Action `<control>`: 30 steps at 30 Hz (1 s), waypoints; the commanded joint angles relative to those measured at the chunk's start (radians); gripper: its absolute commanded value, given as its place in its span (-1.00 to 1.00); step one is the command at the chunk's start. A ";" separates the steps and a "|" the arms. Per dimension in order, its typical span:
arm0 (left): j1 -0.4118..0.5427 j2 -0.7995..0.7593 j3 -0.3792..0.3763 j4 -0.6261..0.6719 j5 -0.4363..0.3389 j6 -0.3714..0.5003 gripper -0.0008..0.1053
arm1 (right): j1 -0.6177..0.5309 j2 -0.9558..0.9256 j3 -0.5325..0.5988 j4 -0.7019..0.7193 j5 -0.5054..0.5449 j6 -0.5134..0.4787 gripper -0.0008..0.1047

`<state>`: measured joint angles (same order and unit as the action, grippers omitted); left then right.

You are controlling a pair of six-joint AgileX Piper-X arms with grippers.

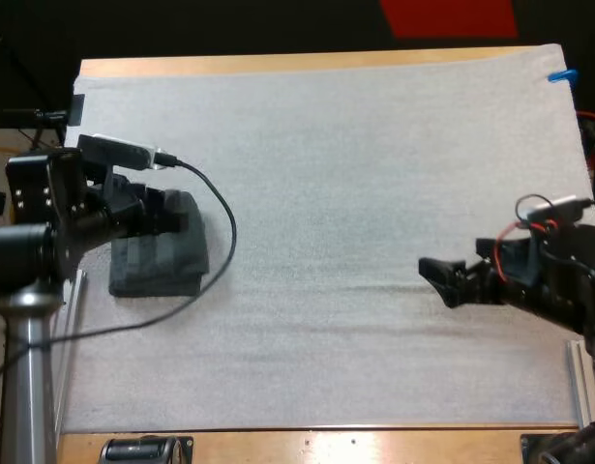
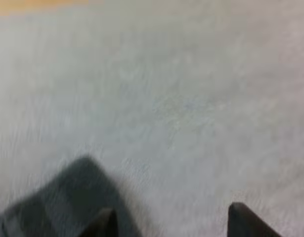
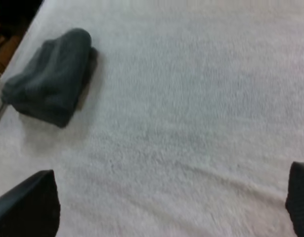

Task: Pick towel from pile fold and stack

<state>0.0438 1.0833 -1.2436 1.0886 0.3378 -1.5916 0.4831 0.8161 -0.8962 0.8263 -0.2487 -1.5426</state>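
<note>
The left gripper [image 2: 174, 224] sits closest, its two black fingers [image 2: 105, 224] standing apart with bare mat between them and nothing held; one finger is high above the edge of the folded towel stack [image 2: 53, 207]. From behind the arms, the left gripper [image 1: 171, 217] hangs over the far end of that stack [image 1: 162, 261], which lies at the left side of the white mat [image 1: 355, 155]. The right gripper [image 1: 437, 280] is well apart from it over the mat's right side, fingers spread wide and empty; its own camera looks across to the stack [image 3: 50, 79].

To my eye this is the stacking end of a cycle; I can see no loose towel. The next move calls for drawing the arms back, as the left gripper is already clear of the top layer.

The towels are dark grey-green, soft and thick, with rounded folds forming a squat block; the mat is pale and faintly rippled; the wooden table [image 1: 278, 63] edges it.
</note>
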 commanded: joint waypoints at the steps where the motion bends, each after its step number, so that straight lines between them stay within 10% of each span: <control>1: -0.017 -0.014 0.001 -0.027 0.011 -0.004 -0.09 | -0.003 0.026 -0.001 -0.036 -0.026 0.000 0.72; 11: -0.177 -0.047 0.001 -0.051 -0.035 -0.021 -0.09 | -0.150 0.187 -0.041 -0.075 -0.034 -0.055 0.72; 22: -0.097 -0.067 0.001 -0.055 -0.080 -0.001 -0.09 | -0.557 0.159 -0.163 0.086 -0.047 -0.298 0.72; 30: -0.067 -0.170 0.001 -0.006 -0.187 0.059 -0.09 | -0.596 0.012 -0.163 0.127 0.037 -0.388 0.72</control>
<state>-0.0235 0.9215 -1.2436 1.0743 0.1625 -1.5425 -0.1092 0.8331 -1.0473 0.9490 -0.2159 -1.9162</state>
